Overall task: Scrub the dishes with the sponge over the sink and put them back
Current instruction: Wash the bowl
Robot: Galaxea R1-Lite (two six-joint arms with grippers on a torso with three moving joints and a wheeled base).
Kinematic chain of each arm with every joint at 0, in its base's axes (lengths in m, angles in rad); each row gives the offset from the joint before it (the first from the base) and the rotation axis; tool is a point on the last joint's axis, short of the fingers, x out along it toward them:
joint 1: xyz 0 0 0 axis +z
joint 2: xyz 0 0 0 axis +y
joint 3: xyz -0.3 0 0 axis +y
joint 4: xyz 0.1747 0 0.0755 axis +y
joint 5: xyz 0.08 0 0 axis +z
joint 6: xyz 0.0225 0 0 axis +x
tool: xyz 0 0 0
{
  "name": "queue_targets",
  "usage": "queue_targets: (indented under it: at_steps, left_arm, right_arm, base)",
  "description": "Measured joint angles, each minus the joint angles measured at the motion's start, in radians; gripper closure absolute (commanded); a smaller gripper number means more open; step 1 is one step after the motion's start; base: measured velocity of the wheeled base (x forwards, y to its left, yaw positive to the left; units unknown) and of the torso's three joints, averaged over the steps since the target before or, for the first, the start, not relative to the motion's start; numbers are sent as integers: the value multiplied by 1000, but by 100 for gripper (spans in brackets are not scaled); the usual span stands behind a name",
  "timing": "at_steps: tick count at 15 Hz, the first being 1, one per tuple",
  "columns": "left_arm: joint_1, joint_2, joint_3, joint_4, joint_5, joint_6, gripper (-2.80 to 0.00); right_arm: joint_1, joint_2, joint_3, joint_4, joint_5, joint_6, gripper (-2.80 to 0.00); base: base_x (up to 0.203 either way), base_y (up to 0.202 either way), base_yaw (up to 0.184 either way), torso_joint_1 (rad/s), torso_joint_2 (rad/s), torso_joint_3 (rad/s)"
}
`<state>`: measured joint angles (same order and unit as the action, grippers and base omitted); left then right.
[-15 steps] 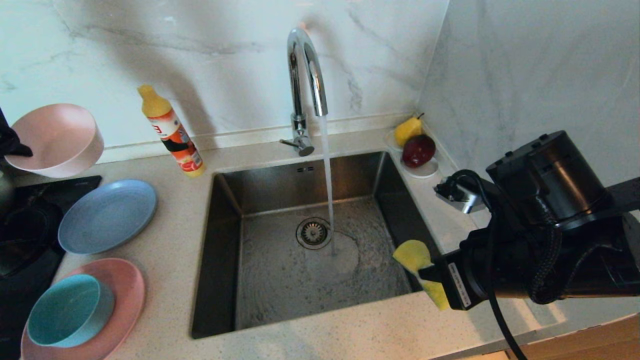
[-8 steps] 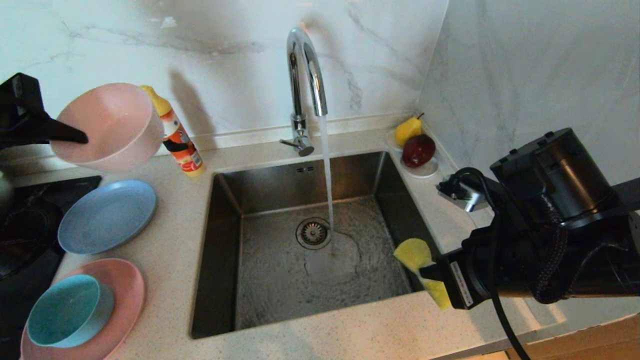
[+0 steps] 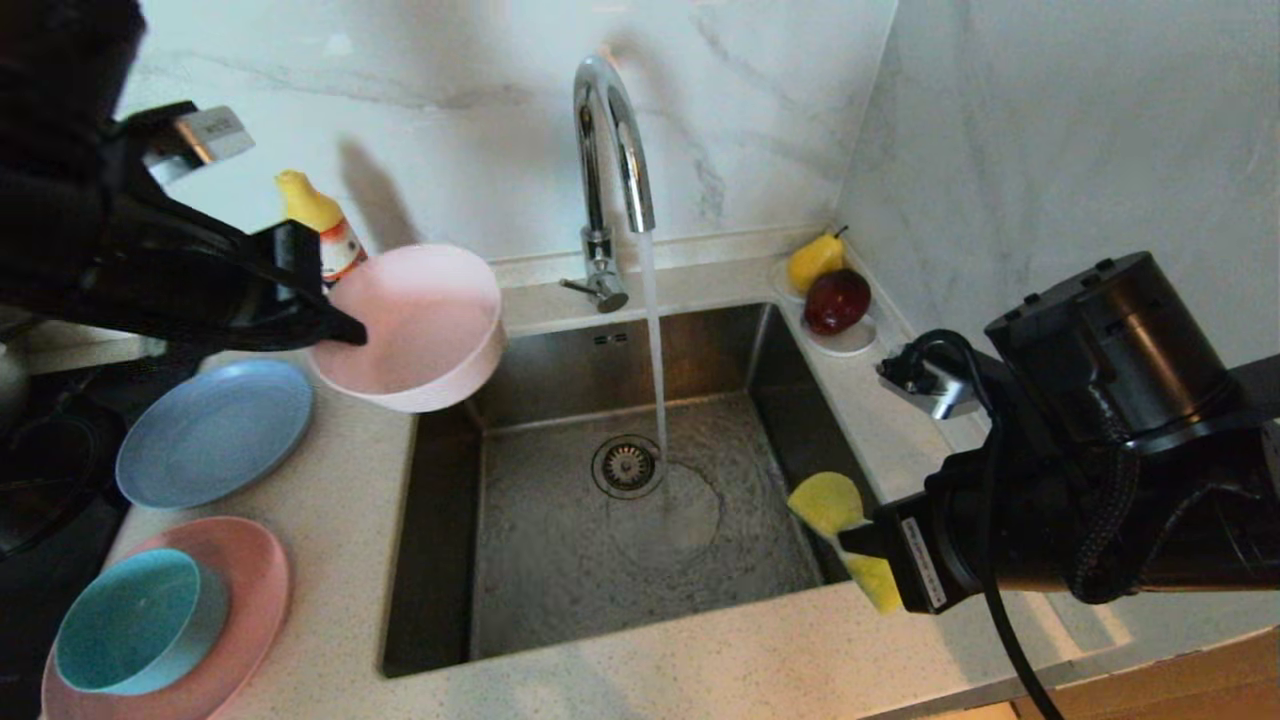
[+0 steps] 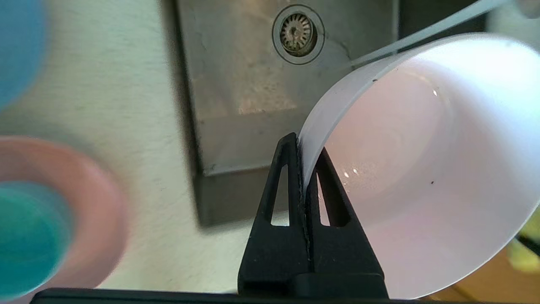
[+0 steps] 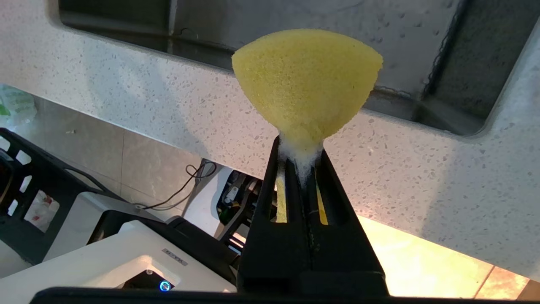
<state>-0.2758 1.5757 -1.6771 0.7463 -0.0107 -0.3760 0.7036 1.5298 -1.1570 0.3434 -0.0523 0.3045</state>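
The left arm [image 3: 110, 260] is showing as a matte black, blocky mass, and a small silver-grey block with dark lettering [image 3: 205, 135] is sitting on its top. The left gripper [image 4: 304, 145] is ending in two slim black tapered fingers [image 4: 283, 185], each pierced by a long triangular slot. The right arm [image 3: 1090, 520] is wearing the same black casing, with a fat round drum housing [image 3: 1110, 345] showing raised studs along its rim. A braided black cable [image 3: 1100, 520] is looping round the wrist and a smooth black cord [image 3: 1015, 650] is trailing down. A white label strip [image 3: 922, 575] is running along the wrist. The right gripper [image 5: 300, 166] is showing matching slotted black fingers [image 5: 276, 198].
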Motion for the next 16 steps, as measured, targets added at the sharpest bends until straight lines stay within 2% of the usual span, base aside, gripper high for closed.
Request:
queue_targets:
  at_steps: [3, 5, 11, 16]
  left_arm:
    - [-102, 109, 13, -105, 82, -63, 0]
    - [-146, 183, 10, -150, 117, -94, 0]
    - [-179, 372, -8, -290, 131, -165, 0]
    - [-192, 500, -119, -312, 133, -224, 0]
  right_arm:
    - [-3, 0, 1, 0, 0, 1, 0]
    - [-4, -1, 0, -1, 0, 1, 0]
    - [-6, -8, -7, -1, 0, 0, 0]
    - [-12, -24, -1, 2, 0, -5, 0]
  base:
    - [0, 0, 0, 0, 0, 0]
    - [0, 0, 0, 0, 0, 0]
    - [0, 0, 0, 0, 0, 0]
    - [0, 0, 0, 0, 0, 0]
